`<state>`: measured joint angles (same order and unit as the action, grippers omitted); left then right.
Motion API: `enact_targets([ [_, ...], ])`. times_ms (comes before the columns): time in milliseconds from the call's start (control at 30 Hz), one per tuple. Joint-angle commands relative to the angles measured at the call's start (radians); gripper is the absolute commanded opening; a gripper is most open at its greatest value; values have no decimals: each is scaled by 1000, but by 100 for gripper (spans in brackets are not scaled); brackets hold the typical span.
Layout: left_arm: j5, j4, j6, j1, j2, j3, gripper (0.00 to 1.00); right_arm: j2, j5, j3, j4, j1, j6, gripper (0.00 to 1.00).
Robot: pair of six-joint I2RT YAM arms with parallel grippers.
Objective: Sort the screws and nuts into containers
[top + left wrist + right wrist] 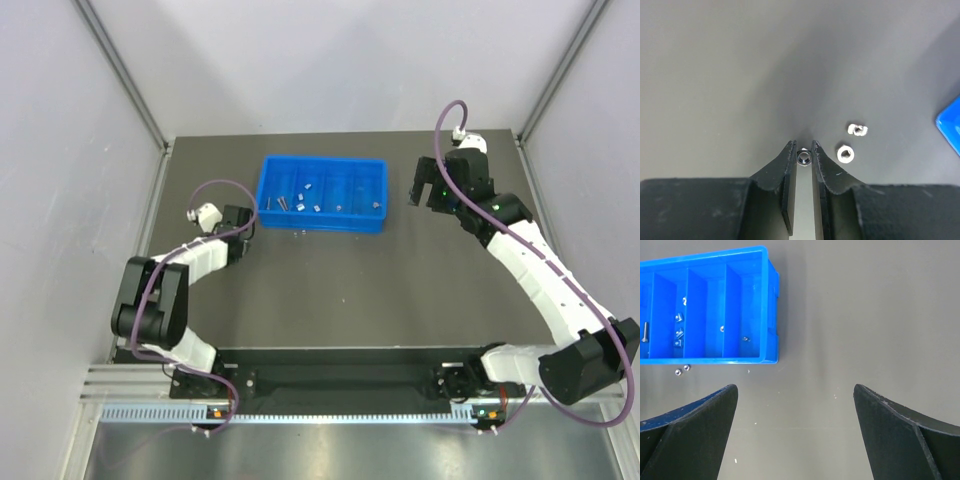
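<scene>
The tray [323, 162] sits toward the far edge of the worktop [350, 290], about midway across it, with its long side running left to right. The left gripper [803, 146] is down at the worktop just off the tray's near left corner. Its fingers [787, 170] are drawn in to a narrow slit, with one nut [803, 158] caught between the tips. They seem to touch it on both sides, though the wrist view is too close to be sure of the pinch. Two more nuts lie loose on the worktop just right of those tips: a round one [845, 153] beside the right finger and a blurrier one [857, 130] a little farther out, both short of the tray's blue corner. The right gripper [795, 387] hangs over bare worktop off the tray's right end, near its near right corner. Its fingers [700, 425] are spread as wide as they go and hold nothing. Its wrist view looks into the tray. A screw [645, 332] lies lengthwise in the compartment cut by the left edge of the view. A small cluster of nuts [679, 331] sits in the next compartment to the right. A single tiny piece lies in each of the two compartments beyond that, the last by the near wall.
</scene>
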<state>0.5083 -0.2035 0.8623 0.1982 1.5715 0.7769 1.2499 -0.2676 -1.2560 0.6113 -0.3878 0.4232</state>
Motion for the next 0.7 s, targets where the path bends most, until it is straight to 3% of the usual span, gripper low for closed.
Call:
enact_targets([
  [0,-17,-27,-16,7,-68,5,19,-26,-4,3,-25,13,8,99],
  [333,-31,-43,-52,47,-130,16,20,-14,19,20,-38,12,15,100],
  [667,-51,-160,-78,110,-79,53,48,-24,21,29,-36,13,15,100],
])
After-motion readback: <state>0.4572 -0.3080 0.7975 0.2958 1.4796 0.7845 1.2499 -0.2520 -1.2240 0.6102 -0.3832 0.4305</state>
